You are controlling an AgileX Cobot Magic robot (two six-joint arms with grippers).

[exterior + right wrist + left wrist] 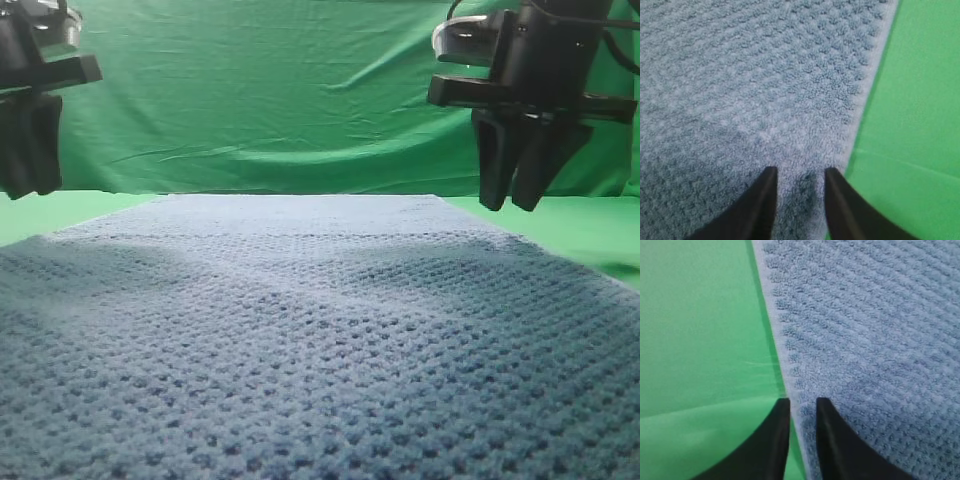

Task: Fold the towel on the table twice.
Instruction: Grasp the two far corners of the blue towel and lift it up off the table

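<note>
The towel [320,330] lies spread flat across the green worktop [585,228] — no fold visible yet — while left end effector [802,407] and right end effector [800,175] hover slightly parted, holding nothing.

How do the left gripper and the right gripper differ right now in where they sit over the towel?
The left gripper straddles the towel's pale side hem, one finger over the green table; the right gripper has both fingers over towel, just inside its edge. In the high view the left is cut off by the frame, the right fully visible. Both hang above the flat towel, jaws slightly apart, holding nothing.
</note>
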